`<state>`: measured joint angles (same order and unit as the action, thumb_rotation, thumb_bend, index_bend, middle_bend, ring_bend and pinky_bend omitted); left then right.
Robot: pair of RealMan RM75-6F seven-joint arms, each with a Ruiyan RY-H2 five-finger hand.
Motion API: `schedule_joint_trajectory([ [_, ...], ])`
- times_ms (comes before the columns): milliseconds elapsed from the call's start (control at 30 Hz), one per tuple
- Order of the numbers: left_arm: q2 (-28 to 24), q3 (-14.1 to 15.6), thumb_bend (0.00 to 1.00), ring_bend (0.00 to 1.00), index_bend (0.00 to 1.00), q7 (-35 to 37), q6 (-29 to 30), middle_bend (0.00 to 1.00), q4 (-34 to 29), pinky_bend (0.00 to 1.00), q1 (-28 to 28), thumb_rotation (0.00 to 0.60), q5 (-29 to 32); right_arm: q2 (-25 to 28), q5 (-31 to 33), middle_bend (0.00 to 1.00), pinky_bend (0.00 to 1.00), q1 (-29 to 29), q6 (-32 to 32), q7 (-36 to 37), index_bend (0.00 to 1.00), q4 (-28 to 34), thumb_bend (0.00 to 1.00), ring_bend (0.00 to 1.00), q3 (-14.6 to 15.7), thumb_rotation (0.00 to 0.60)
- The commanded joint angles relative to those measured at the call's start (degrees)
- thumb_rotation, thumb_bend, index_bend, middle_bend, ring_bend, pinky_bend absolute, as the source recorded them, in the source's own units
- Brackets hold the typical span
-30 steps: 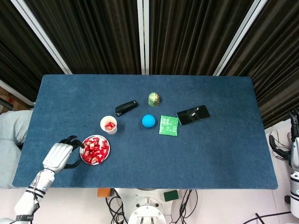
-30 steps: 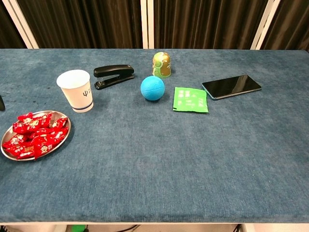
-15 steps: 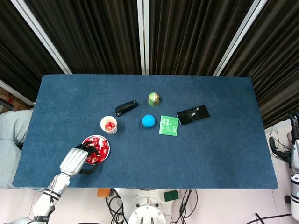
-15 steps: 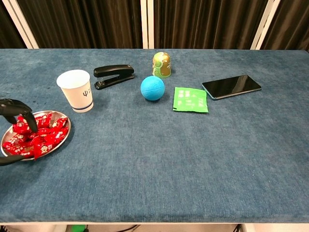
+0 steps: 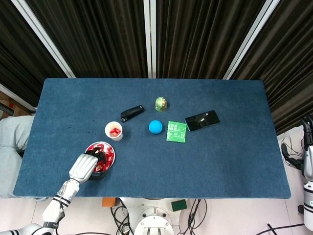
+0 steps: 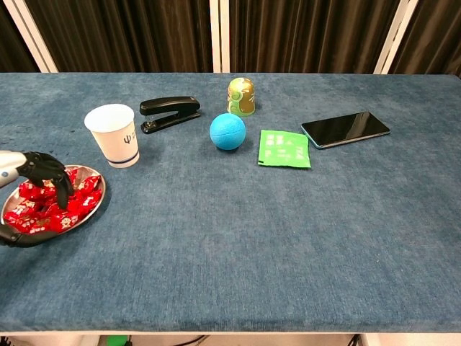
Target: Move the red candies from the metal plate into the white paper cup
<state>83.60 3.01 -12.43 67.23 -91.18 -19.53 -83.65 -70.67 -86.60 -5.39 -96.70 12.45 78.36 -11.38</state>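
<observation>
On the blue table [image 5: 220, 147] we list a phone [image 5: 202, 120], stapler [image 5: 132, 113], green packet [image 5: 176, 131], blue ball [image 5: 155, 127] and green jar [image 5: 161, 103], none blocking the paper cup [image 5: 114, 130]. Our left hand [image 5: 84, 166] arches over the plate [image 6: 91, 205] of red candies [image 6: 43, 209], fingers [image 6: 52, 173] curled down among them; whether they grasp one we cannot tell.

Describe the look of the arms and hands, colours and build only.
The left hand has a silver-grey metallic back and black fingers. Its forearm is pale silver-white with dark bands near the wrist. The right arm shows only at the frame's right edge: light grey-white casing with dark parts and loose black cables beside it. The right hand's own details are too cropped to tell.
</observation>
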Motion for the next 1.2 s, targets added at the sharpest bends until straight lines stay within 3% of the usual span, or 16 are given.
schedule_joint_trajectory([
  [33,0.4,-0.5,0.22,0.15,0.48,-0.5,-0.6,0.33,0.4,0.3,-0.4,0.508,0.6,0.0,0.0,0.0,0.0,0.0,-0.1,0.1,0.0,-0.1,0.34,0.0,0.0,0.6],
  [933,1.4,-0.8,0.34,0.15,0.57,-4.3,-2.3,0.34,0.9,0.3,-1.2,0.511,2.3,-0.2,0.4,0.0,0.0,-0.1,0.5,0.5,0.0,-0.8,0.34,0.0,-0.1,0.6],
  [1200,1.2,-0.9,0.36,0.15,0.6,-3.3,-1.9,0.36,0.8,0.3,-1.2,0.567,1.7,-0.2,0.3,0.0,0.0,-0.1,0.6,0.2,0.0,-0.6,0.34,0.0,0.0,0.6],
])
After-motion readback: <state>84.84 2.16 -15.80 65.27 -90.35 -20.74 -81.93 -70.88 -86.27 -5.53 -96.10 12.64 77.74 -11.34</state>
